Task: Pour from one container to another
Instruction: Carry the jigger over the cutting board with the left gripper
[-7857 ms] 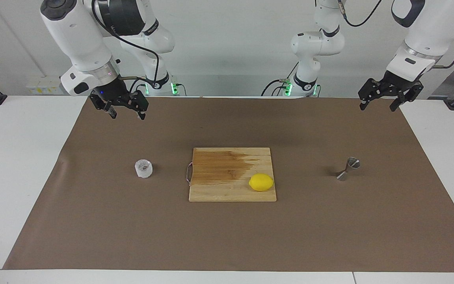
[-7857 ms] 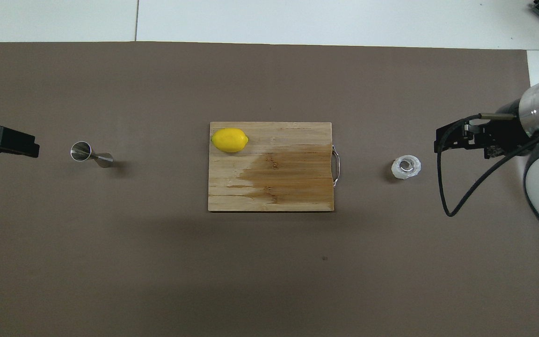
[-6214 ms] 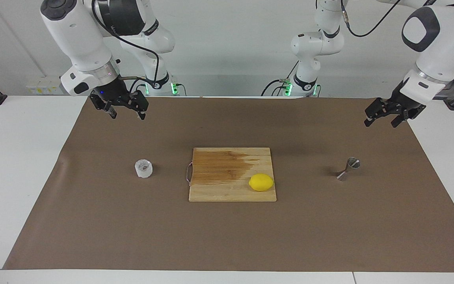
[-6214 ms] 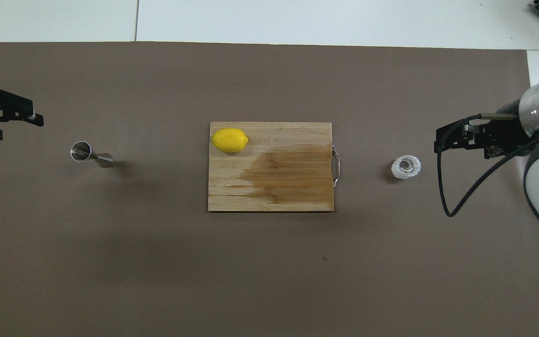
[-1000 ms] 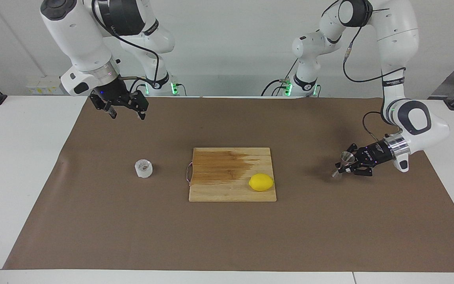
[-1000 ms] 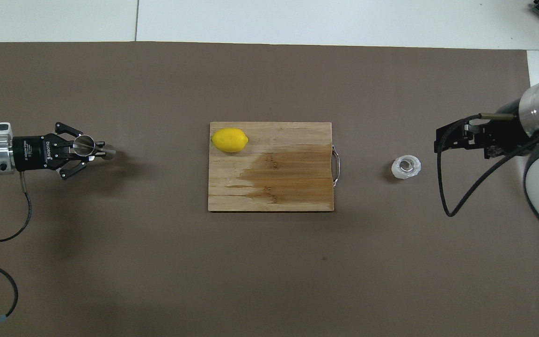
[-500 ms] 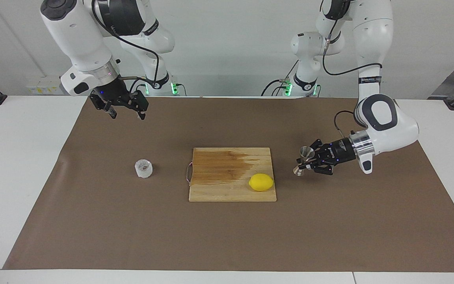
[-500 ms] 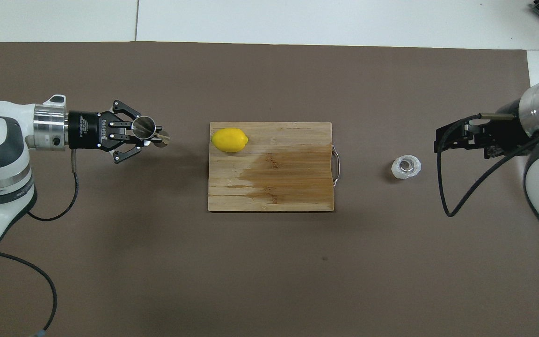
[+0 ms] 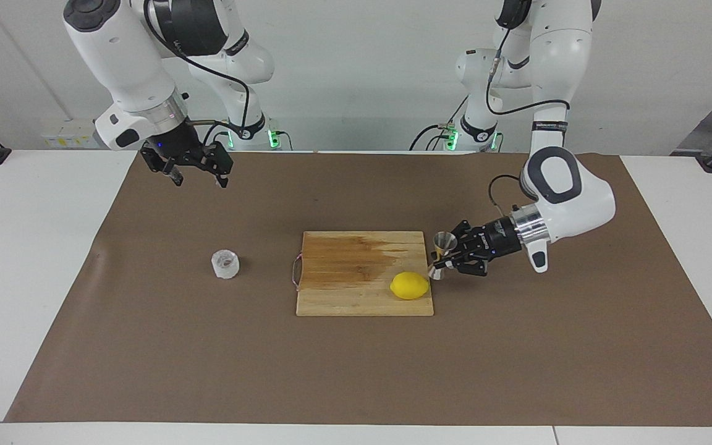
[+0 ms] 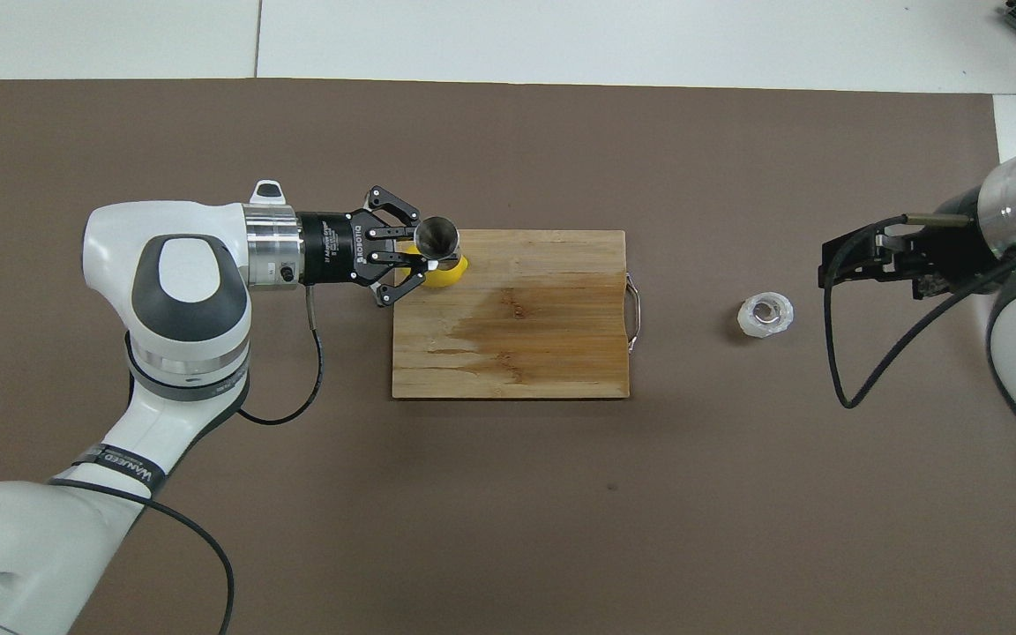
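The steel jigger (image 9: 440, 254) is upright and lifted off the mat, with my left gripper (image 9: 447, 258) shut on its narrow waist. It hangs over the edge of the wooden cutting board (image 9: 343, 293) at the left arm's end, right beside the lemon (image 9: 409, 285). In the overhead view the jigger (image 10: 436, 238) and left gripper (image 10: 420, 254) cover part of the lemon (image 10: 448, 277). The clear faceted cup (image 9: 225, 264) stands alone on the mat toward the right arm's end, also seen as cup (image 10: 765, 316). My right gripper (image 9: 197, 178) waits open, high over the mat, apart from the cup.
A brown mat (image 9: 356, 371) covers most of the white table. The cutting board (image 10: 517, 353) lies in the middle, with a wet dark patch and a metal handle (image 10: 636, 310) facing the cup.
The left arm has carried the jigger sideways from the left arm's end of the mat to the board's edge by the lemon. The right arm and cup have not moved.
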